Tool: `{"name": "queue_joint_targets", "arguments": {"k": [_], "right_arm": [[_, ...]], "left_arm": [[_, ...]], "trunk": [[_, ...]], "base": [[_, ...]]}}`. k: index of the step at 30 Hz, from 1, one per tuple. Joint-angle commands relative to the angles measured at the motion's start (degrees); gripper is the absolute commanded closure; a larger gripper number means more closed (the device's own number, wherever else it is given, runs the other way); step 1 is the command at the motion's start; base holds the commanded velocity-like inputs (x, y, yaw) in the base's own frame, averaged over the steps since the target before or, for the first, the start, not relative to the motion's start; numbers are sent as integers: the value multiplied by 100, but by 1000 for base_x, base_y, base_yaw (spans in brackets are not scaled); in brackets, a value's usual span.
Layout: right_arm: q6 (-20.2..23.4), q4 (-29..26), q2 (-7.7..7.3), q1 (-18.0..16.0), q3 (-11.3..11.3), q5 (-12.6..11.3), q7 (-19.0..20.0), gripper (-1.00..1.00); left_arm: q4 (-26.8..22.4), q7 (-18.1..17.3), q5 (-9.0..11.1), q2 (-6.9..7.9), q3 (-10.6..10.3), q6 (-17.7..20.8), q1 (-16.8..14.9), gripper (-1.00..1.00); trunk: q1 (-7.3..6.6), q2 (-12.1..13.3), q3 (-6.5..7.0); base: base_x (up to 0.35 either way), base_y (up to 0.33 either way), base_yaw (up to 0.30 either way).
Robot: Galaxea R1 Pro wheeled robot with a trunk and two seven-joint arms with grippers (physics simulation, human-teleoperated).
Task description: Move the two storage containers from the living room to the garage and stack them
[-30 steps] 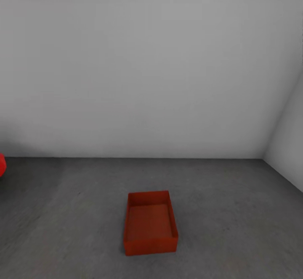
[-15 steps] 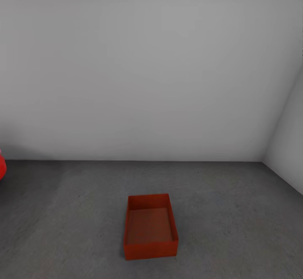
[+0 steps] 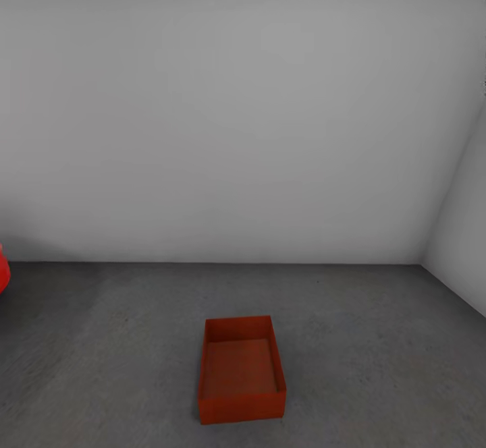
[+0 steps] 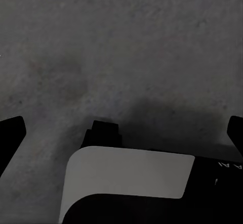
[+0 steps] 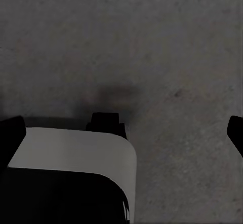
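Observation:
One red-orange storage container [image 3: 241,369] stands upright and empty on the dark grey concrete floor [image 3: 378,340] of the garage, in the lower middle of the head view. The second container is out of view. In the left wrist view, my left gripper [image 4: 124,131] hangs open over bare concrete, its dark fingertips [image 4: 11,133] far apart with nothing between them. In the right wrist view, my right gripper [image 5: 124,128] is open the same way, fingertips [image 5: 236,131] wide over the floor, holding nothing.
Pale grey walls [image 3: 236,117] close the room behind the container and meet in a corner at the right [image 3: 424,259]. A red rounded shape [image 3: 3,269], part of the car, pokes in at the left edge. White and black parts of my own body [image 4: 126,176] show under both wrists.
The whole head picture has slid slightly downward, so the camera has moved. The container keeps its place on the floor, and both grippers stay open.

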Motion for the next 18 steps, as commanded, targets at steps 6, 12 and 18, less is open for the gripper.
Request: {"name": "queue_joint_targets", "arguments": {"k": [6, 12, 18], "right_arm": [[-33, 18, -22, -7, 42, -61, 13, -100], [-31, 18, -23, -7, 48, -61, 6, -100], [-31, 18, -32, -7, 48, -55, 4, -100]], "left_arm": [[5, -8, 58, 27, -47, -1, 9, -100], [8, -5, 59, 23, -52, -1, 41, -100], [7, -5, 59, 16, -52, -1, 54, -100]], "trunk": [[-1, -3, 50], [-1, -3, 105], [-1, -3, 161]], "base": [[0, 0, 0], [0, 0, 0], [0, 0, 0]]}}
